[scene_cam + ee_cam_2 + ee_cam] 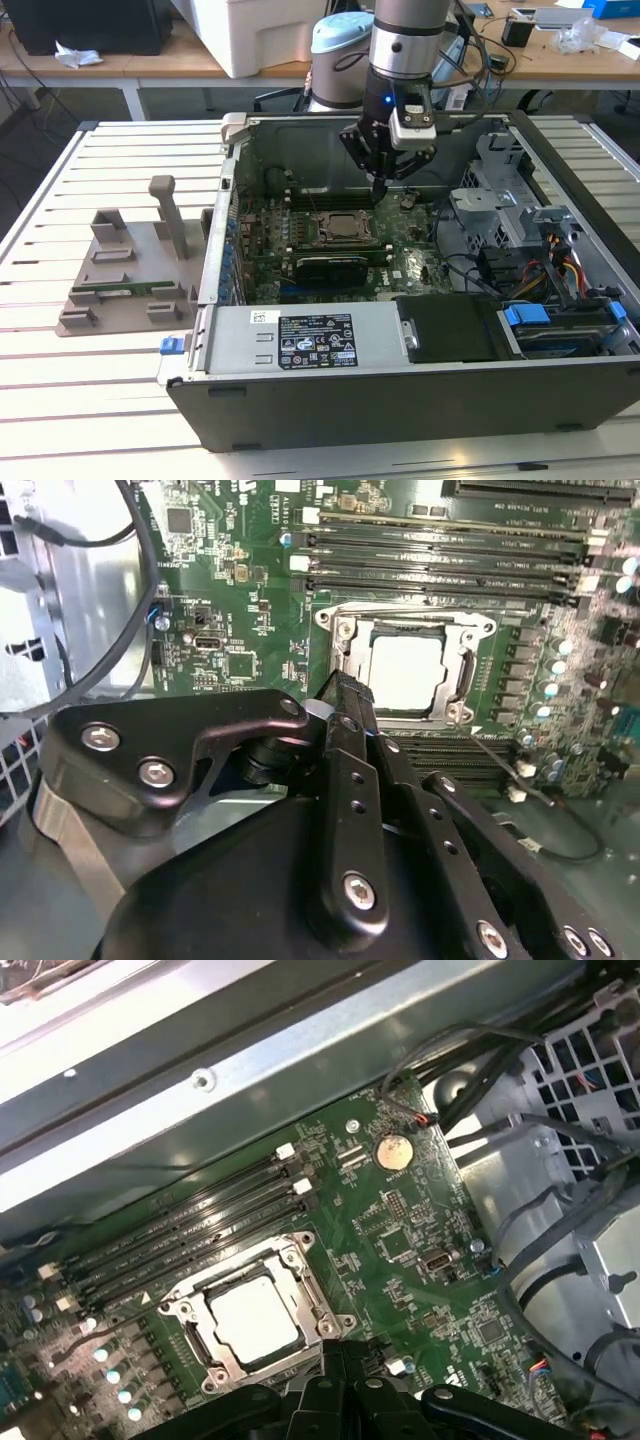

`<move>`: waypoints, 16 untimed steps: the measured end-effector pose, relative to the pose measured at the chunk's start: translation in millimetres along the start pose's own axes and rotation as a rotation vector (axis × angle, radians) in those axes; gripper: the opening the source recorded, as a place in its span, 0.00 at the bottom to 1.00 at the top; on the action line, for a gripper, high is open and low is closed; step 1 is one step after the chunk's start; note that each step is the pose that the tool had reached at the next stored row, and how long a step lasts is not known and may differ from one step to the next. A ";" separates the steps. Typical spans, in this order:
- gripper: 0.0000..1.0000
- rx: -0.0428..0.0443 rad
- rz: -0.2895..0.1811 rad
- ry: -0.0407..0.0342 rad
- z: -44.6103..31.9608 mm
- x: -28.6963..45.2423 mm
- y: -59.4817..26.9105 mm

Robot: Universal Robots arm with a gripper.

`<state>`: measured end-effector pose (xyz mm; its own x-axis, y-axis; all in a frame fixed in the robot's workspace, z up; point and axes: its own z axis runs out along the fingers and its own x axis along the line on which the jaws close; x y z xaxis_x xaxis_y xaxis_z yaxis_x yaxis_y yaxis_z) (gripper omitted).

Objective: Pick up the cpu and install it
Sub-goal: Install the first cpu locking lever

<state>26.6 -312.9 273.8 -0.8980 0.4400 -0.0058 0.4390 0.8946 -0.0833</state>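
Exterior view first: an open computer case (420, 300) lies on a slatted table (100, 400), its motherboard (330, 240) facing up, and the arm reaches down into it from above. At the exterior view's left, outside the case, a grey holder (130, 270) sits on the table with a thin green memory stick (120, 291) lying in it.

On the motherboard, the socket (405, 670) holds the cpu (407, 672) — its pale metal top lies flat and square inside the metal frame in both wrist views (253, 1318). By my reading the pick-up and the placing are done; the frame seems to stand open around the chip, so the clamping down looks left to do, though I cannot be sure of that.

The gripper (380, 190) hangs just above the board, near the socket's far edge and apart from the cpu. Its fingers (345, 705) look pressed together into one narrow tip, pinching nothing — the chip is free of them.
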 end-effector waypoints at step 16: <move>0.11 -0.0013 -0.224 -0.0188 0.0 0.0 0.0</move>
<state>26.6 -312.9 273.8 -0.9735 0.2287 -0.0058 0.2284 0.9700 -0.0833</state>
